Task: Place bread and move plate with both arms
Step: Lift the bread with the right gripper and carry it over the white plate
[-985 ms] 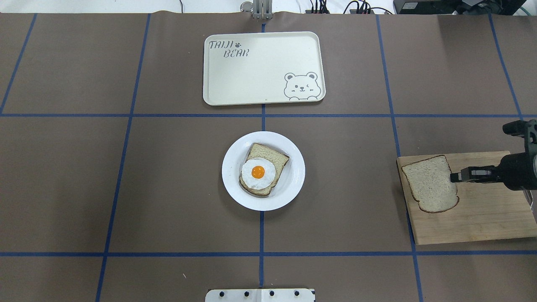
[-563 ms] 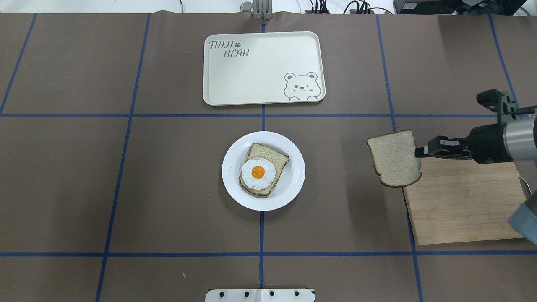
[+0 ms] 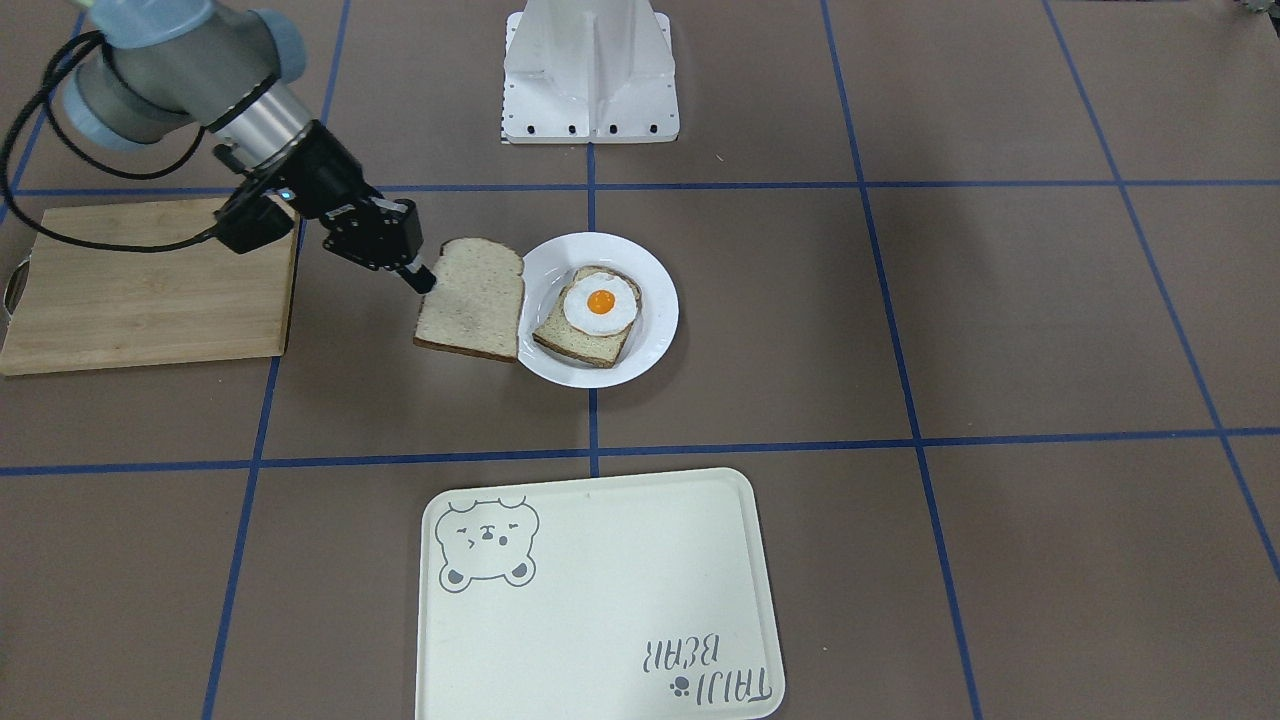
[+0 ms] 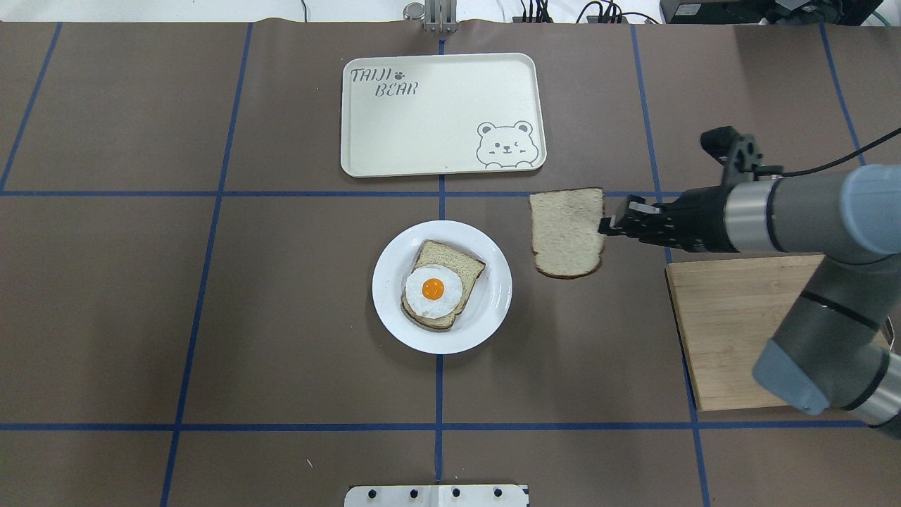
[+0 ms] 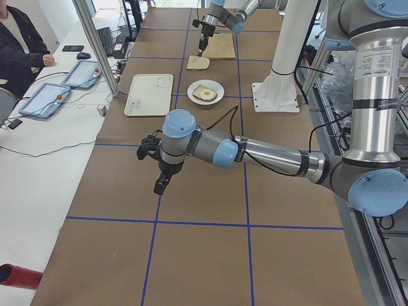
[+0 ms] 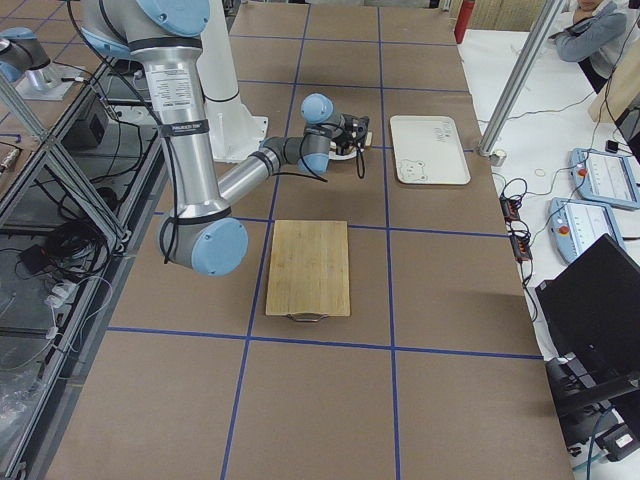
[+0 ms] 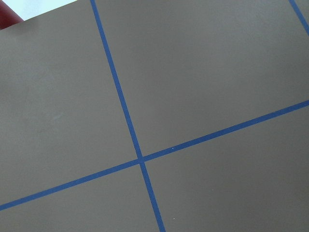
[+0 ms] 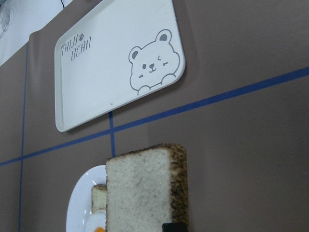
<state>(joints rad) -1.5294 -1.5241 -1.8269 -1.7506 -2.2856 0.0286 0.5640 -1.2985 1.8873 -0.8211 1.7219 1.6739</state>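
My right gripper (image 4: pixel 607 225) is shut on the edge of the plain bread slice (image 4: pixel 567 232) and holds it in the air, just right of the white plate (image 4: pixel 394 313). In the front-facing view the bread (image 3: pixel 472 300) overlaps the plate's rim (image 3: pixel 658 300) beside my right gripper (image 3: pixel 425 280). The plate holds a slice topped with a fried egg (image 4: pixel 433 287). The right wrist view shows the bread (image 8: pixel 145 188) close up above the plate (image 8: pixel 79 203). My left gripper (image 5: pixel 158 185) hangs over bare table far from the plate; I cannot tell whether it is open or shut.
A cream tray with a bear drawing (image 4: pixel 436 113) lies beyond the plate. A wooden cutting board (image 4: pixel 732 331) lies at the right under my right arm. The white stand (image 3: pixel 590 70) is at the robot's base. An operator (image 5: pixel 19 44) sits at the side table.
My right gripper has lifted the bread off the cutting board and carried it left and away from the robot, toward the plate. The plate and tray have not moved.
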